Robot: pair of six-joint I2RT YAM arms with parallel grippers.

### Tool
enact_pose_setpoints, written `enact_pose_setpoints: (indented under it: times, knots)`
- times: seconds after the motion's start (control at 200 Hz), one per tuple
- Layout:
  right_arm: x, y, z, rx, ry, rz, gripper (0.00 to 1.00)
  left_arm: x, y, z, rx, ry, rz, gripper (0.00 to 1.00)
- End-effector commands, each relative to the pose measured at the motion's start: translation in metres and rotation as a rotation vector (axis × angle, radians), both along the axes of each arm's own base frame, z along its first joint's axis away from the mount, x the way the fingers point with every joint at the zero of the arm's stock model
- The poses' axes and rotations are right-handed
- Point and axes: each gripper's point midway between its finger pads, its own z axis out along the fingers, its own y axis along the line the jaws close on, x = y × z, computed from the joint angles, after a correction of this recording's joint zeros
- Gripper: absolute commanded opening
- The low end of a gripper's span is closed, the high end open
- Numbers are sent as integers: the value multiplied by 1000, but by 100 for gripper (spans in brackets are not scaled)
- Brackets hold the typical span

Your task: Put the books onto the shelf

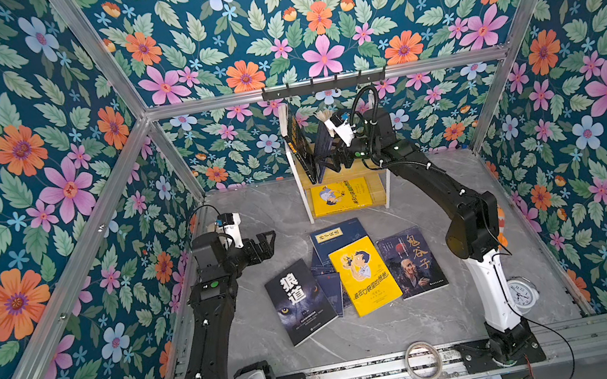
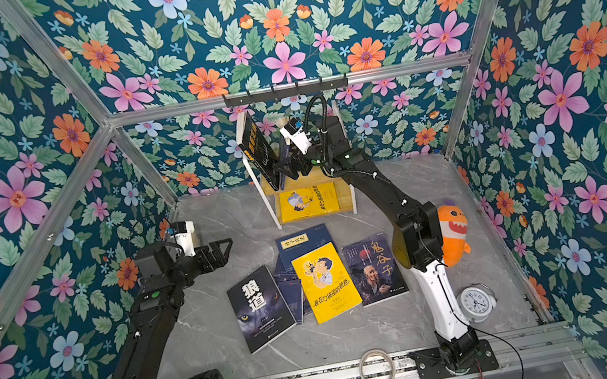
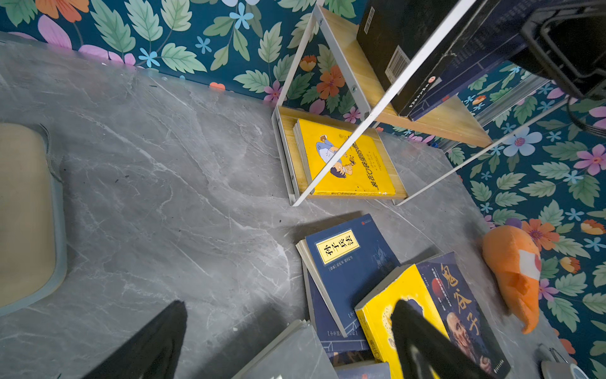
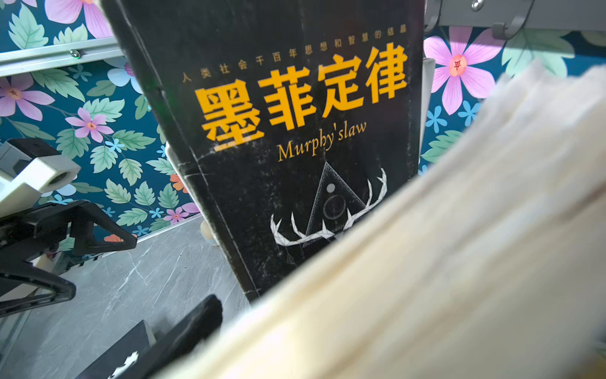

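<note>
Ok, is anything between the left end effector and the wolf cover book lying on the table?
Nothing visible does. The left end effector hangs open over the table, near the far corner of the wolf book, whose cover lies fully uncovered.

The left arm [image 1: 207, 325] and right arm [image 1: 466, 212] are black, each with a white link [image 1: 490, 288] toward six o'clock, green light [image 1: 214, 284], white camera block [image 1: 342, 129] and black cable [image 1: 415, 165]

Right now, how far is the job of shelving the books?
Done: Murphy's Law book, navy book standing on shelf top, yellow book below. In hand: nothing; right gripper open beside the navy one. Remaining: wolf-face book, navy-label book, more navy books partly under it, cartoon-boy book, old-man book on table.
</note>
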Motion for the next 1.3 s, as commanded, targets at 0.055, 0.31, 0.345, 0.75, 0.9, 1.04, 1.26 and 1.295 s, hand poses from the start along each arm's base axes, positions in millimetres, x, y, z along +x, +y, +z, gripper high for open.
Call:
enact_pose_setpoints:
  times: [0.055, 0.31, 0.345, 0.75, 0.9, 1.04, 1.26, 1.295]
  knots:
    - [-5, 5, 15, 33, -29, 25, 92, 2, 2, 3, 18, -25, 0, 99]
    - [-10, 7, 27, 25, -50, 13, 92, 2, 3, 3, 15, -24, 1, 99]
    - [-10, 8, 28, 25, -52, 11, 93, 2, 2, 3, 15, -25, 0, 99]
    - [-30, 25, 46, 25, -100, 54, 95, 1, 3, 6, 14, -34, 3, 99]
    - [-34, 27, 54, 35, -115, 62, 95, 0, 3, 7, 14, -36, 4, 99]
    - [-35, 28, 57, 62, -104, 73, 95, 0, 4, 6, 13, -35, 6, 99]
    - [-36, 36, 50, 76, -85, 104, 92, 0, 5, 5, 7, -32, 9, 99]
    - [-37, 38, 50, 78, -86, 110, 91, 0, 5, 6, 7, -33, 10, 99]
